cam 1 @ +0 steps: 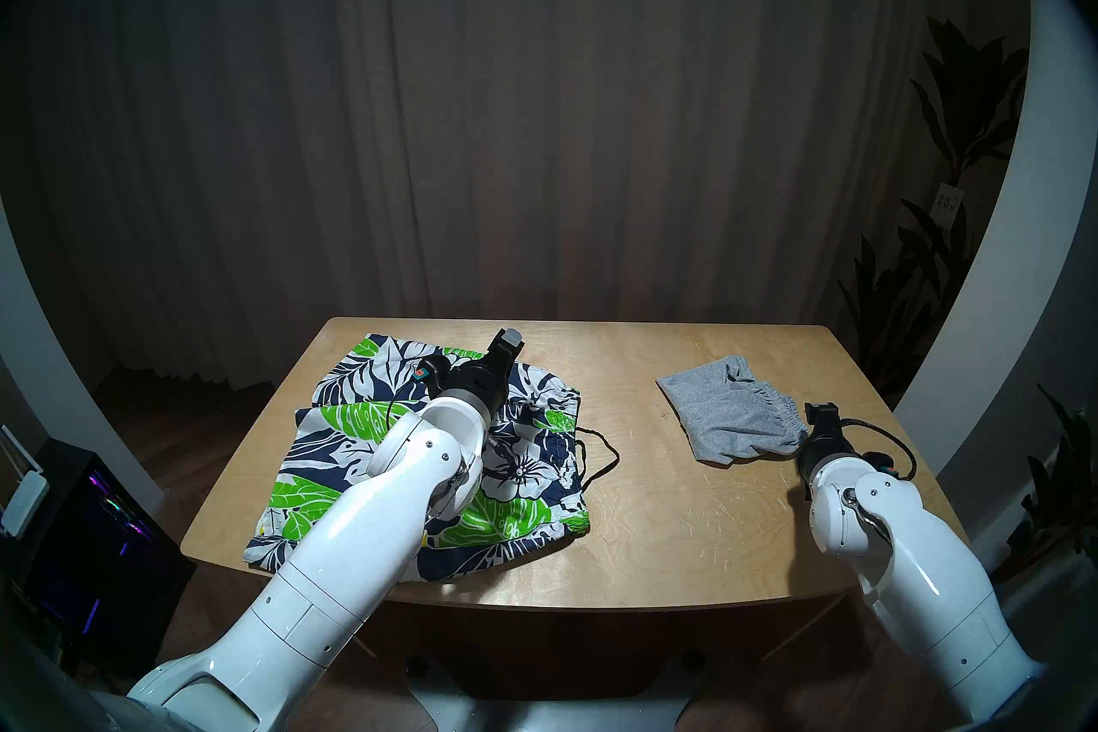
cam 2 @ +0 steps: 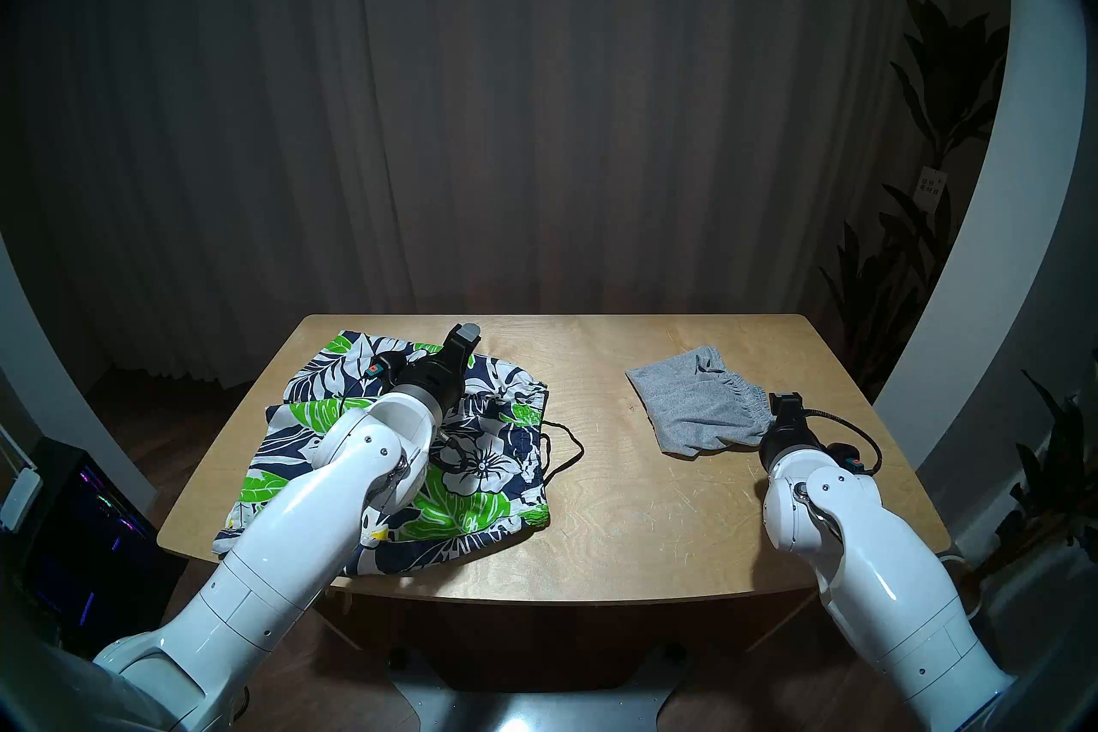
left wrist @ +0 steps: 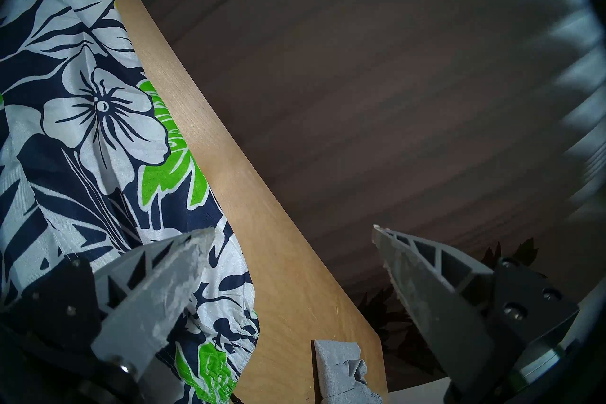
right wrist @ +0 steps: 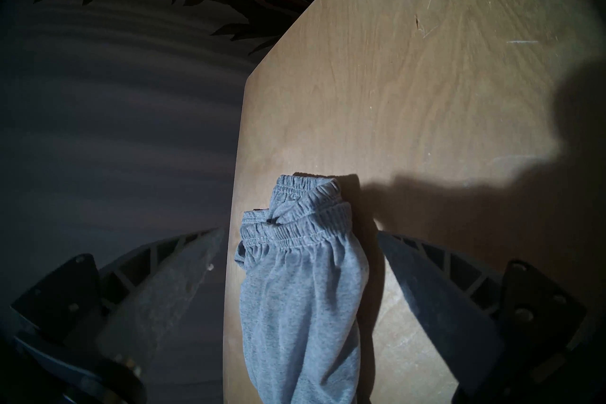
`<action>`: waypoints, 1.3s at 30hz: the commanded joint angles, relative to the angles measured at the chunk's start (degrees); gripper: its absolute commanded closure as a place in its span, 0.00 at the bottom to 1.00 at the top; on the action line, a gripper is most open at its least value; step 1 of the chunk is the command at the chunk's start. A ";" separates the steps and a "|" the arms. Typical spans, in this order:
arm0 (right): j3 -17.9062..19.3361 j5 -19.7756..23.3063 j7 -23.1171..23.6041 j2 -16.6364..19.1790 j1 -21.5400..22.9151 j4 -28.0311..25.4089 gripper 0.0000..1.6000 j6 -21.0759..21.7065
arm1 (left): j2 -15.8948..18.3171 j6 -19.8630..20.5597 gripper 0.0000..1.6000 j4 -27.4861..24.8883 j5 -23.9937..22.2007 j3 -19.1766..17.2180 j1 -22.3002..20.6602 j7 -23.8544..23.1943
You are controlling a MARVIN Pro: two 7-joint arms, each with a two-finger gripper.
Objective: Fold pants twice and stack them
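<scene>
Overhead, the head views show a pale wooden table before a dark curtain, with a leafy plant at three o'clock. The floral shorts lie spread at nine o'clock on the table, their drawstring trailing toward the middle; the grey shorts lie at three o'clock, well apart. The left arm reaches over the floral shorts, its left gripper above their far edge. The right gripper sits just beside the grey waistband. In the left wrist view the left gripper stands wide open and empty. In the right wrist view the right gripper stands wide open, the grey shorts lying between its fingers, ungripped.
</scene>
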 commanded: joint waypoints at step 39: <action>-4.65 -3.53 2.54 -4.15 13.37 9.76 0.86 -2.28 | -2.53 0.28 0.00 2.10 1.61 -0.01 -3.20 2.22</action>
